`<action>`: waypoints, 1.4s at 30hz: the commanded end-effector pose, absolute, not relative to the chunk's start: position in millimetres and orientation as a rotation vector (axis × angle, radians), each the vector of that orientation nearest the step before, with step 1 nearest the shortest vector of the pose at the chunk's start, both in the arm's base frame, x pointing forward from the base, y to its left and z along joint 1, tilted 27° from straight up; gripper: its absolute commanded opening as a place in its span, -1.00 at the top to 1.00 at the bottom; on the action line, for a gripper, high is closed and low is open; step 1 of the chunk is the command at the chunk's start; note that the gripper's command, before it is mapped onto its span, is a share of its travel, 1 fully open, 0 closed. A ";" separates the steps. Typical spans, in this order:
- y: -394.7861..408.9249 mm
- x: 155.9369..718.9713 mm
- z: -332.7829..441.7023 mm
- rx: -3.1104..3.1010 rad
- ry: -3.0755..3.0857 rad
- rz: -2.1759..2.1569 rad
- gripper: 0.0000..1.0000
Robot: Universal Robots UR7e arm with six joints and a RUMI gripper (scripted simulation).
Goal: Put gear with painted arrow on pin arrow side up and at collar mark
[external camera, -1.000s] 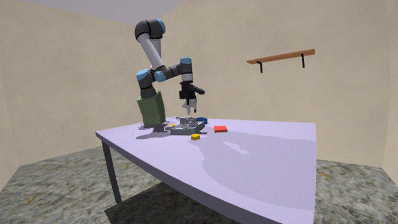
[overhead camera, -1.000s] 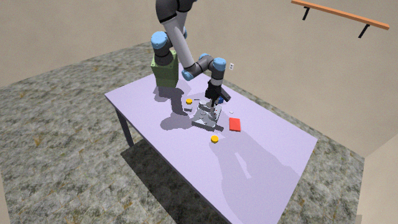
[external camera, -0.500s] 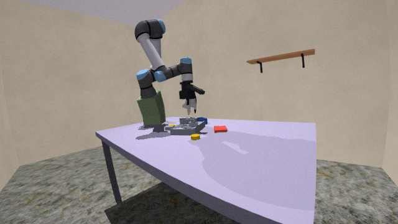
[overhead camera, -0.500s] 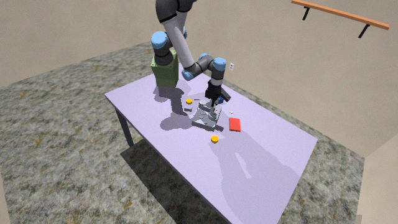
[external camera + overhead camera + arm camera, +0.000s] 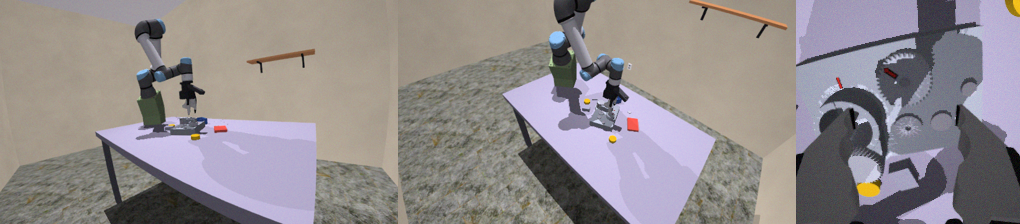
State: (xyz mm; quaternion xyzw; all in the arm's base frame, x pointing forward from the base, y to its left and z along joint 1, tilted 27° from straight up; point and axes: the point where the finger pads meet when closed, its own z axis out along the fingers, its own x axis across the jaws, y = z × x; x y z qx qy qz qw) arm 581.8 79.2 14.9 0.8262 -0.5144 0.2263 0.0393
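Observation:
The grey gear plate (image 5: 604, 116) lies mid-table and also shows in the exterior view (image 5: 186, 127). In the wrist view a dark gear with a red painted arrow (image 5: 898, 75) lies arrow side up on the plate, its teeth against neighbouring gears. A short red mark (image 5: 839, 82) sits on the pale collar at the left, above a larger dark gear (image 5: 856, 122) that looks tilted. I cannot tell whether the arrow gear sits on a pin. My gripper (image 5: 905, 107) (image 5: 191, 109) hangs above the plate, fingers half spread, with nothing between them.
Two yellow discs (image 5: 587, 101) (image 5: 612, 139), a red block (image 5: 632, 124) and a blue block (image 5: 619, 100) lie around the plate. The green arm pedestal (image 5: 563, 71) stands at the table's back corner. A wall shelf (image 5: 281, 57) hangs far right.

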 end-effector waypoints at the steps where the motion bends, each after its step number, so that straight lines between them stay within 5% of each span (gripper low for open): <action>1: 79.0 582.6 14.1 2.533 -1.577 0.696 -0.07; 42: 68.6 594.7 -18.0 2.533 -1.577 0.696 -0.07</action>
